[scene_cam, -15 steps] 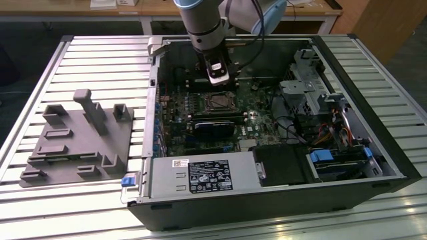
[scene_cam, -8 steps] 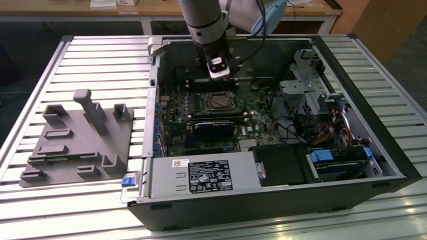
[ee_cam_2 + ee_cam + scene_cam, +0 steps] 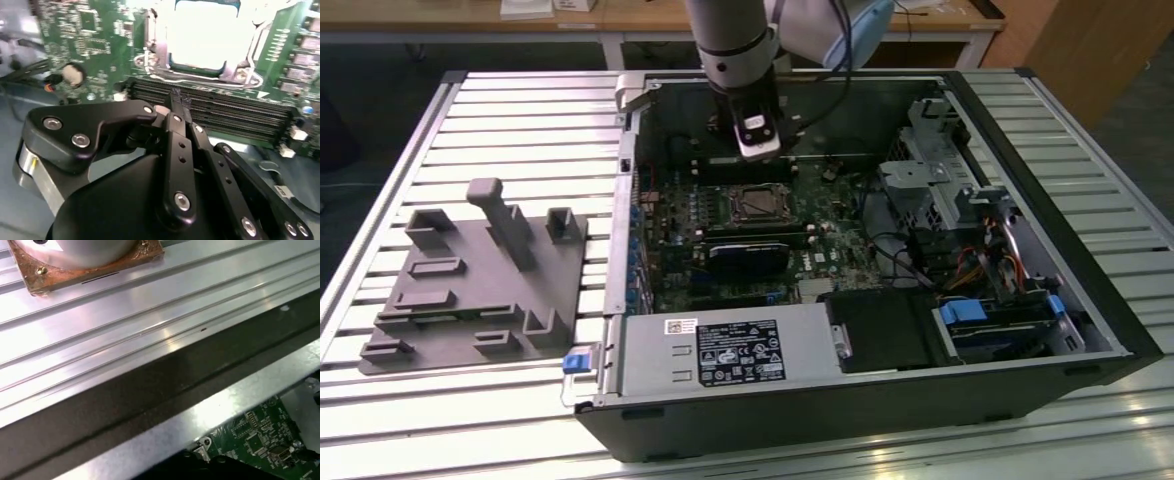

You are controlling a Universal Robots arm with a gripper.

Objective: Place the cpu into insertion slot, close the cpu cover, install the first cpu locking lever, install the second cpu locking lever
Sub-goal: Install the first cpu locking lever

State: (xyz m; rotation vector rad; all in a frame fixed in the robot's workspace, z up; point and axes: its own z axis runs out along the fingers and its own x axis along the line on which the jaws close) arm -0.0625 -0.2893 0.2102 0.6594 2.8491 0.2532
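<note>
A pale, bright square cpu (image 3: 205, 32) lies in the insertion slot (image 3: 731, 206) on the green motherboard inside the open computer case. A silvery metal frame, the cpu cover (image 3: 158, 50), lies flat around the chip. In the exterior view my gripper (image 3: 758, 150) hangs from the arm just beyond the slot, toward the case's far wall. The second wrist view shows my gripper (image 3: 177, 100) over the black memory slots (image 3: 225, 107) beside the socket, its black fingers (image 3: 172, 135) drawn together at the tip with nothing seen between them.
A black card (image 3: 747, 255) lies on the near side of the slot, with the power supply (image 3: 720, 350) in front of it. Drive cage (image 3: 934, 190) and cables (image 3: 974, 265) fill the case's right. A grey fixture plate (image 3: 474, 280) lies on the slatted table (image 3: 125, 340).
</note>
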